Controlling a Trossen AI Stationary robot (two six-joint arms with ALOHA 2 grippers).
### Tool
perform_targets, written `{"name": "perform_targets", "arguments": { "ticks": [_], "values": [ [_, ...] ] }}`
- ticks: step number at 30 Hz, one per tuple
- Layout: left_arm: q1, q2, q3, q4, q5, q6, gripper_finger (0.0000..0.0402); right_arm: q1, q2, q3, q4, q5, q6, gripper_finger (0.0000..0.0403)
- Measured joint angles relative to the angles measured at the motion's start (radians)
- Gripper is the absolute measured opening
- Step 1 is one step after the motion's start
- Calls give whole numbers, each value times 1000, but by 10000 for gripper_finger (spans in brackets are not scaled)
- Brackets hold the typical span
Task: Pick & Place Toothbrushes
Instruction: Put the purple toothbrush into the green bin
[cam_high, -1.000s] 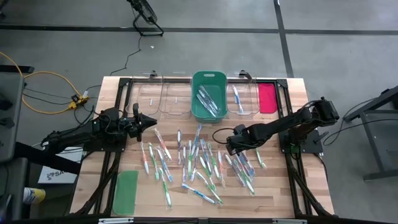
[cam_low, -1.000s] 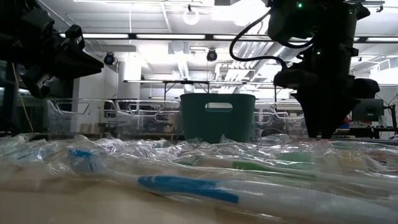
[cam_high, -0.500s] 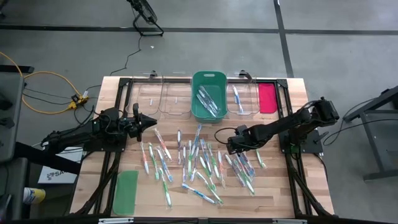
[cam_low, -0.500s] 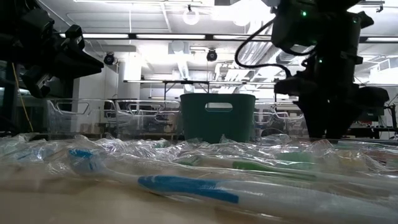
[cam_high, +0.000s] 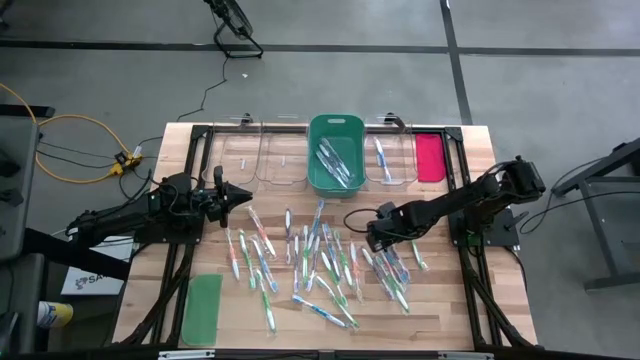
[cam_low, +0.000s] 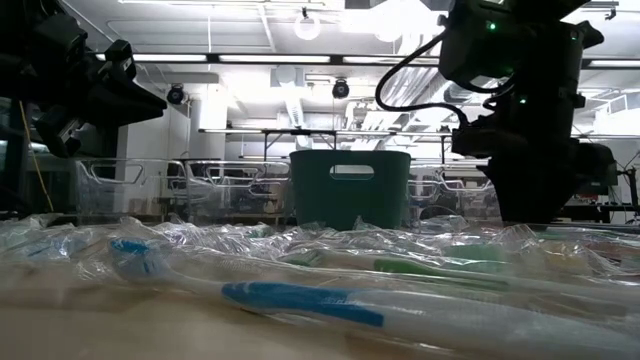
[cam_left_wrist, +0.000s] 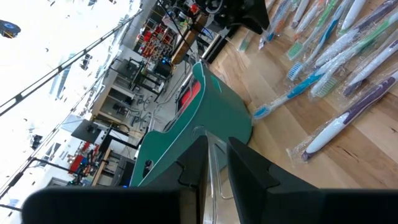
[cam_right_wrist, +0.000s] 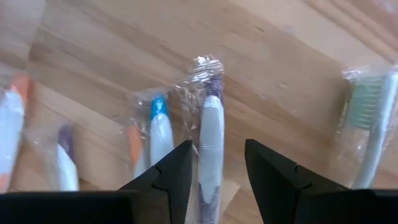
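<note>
Many wrapped toothbrushes (cam_high: 320, 260) lie scattered on the middle of the wooden table, and a few more lie in the green bin (cam_high: 336, 122) at the far edge. My right gripper (cam_high: 371, 239) is low over the right part of the pile. It is open, with its fingers on either side of a white-handled, purple-ended toothbrush (cam_right_wrist: 209, 124) that lies flat in its clear wrapper. Whether the fingers touch it cannot be told. My left gripper (cam_high: 245, 193) hangs above the table's left side, beside the pile, open by a narrow gap (cam_left_wrist: 217, 163) and holding nothing.
Clear bins (cam_high: 262, 160) stand left of the green bin and another (cam_high: 392, 160) stands right of it, holding a toothbrush. A pink lid (cam_high: 429, 157) lies at the far right and a green lid (cam_high: 202, 308) at the near left corner. Neighbouring toothbrushes (cam_right_wrist: 159, 130) crowd my right gripper.
My right gripper has shifted a little toward the table's right edge while staying low over the pile. The toothbrushes have not moved.
</note>
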Motion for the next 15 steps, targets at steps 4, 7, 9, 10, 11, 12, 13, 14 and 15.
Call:
{"name": "perform_targets", "arguments": {
  "ticks": [4,7,9,10,11,12,13,14,15],
  "values": [
    [0,0,0,0,0,0,55,0,0,0,-30,-1,-7,140],
    [0,0,0,0,0,0,55,0,0,0,-41,-6,0,140],
    [0,0,0,0,0,0,55,0,0,0,-53,-10,31,140],
    [0,0,0,0,0,0,55,0,0,0,-55,-10,48,140],
    [0,0,0,0,0,0,55,-1,0,0,-52,-13,62,140],
    [0,0,0,0,0,0,55,-1,0,0,-49,-19,74,140],
    [0,0,0,0,0,0,55,-1,0,0,-46,-27,79,140],
    [0,0,0,0,0,0,55,-1,0,0,-44,-31,78,140],
    [0,0,0,0,0,0,55,-1,0,0,-43,-33,77,140]
  ]
}}
